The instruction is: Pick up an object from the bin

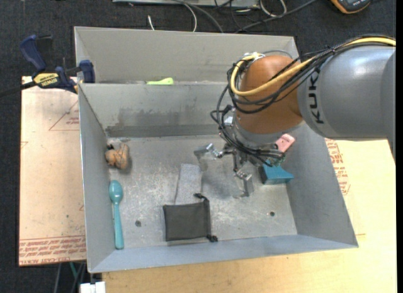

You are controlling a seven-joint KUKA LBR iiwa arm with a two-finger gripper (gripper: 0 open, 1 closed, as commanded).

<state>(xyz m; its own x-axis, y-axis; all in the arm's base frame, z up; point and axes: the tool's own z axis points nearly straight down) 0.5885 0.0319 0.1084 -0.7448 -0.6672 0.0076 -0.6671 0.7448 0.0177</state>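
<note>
Count: seven loose things in the bin [157, 106], one of each. Spoon [116, 213]: teal plastic, smooth, bowl toward the back, lying along the left wall near the front-left corner. Lump [118, 155]: tan-brown, rounded and knobbly, against the left wall behind the spoon. Slab [187, 181]: flat, pale grey, oblong, on the mid floor. Pouch [186, 221]: dark grey, squarish, soft-looking and matte, near the front wall, just in front of the slab. Block [275, 174]: blue, hard-edged, toward the right wall. Pink piece [285, 142]: small, rounded, just behind the block, partly hidden by the wrist. Strip [160, 82]: yellow-green, thin, on the ledge at the back wall. The gripper [225, 169] hangs over bare scuffed floor between the slab and the block; you see its fingers [243, 183] spread, with nothing between them. The block is the nearest thing, just to its right and not touching it. The cover [267, 96] on the wrist is glossy orange and domed, looped with yellow and black cables. Writing: you can read "KU" in black on the grey arm [356, 96].
</note>
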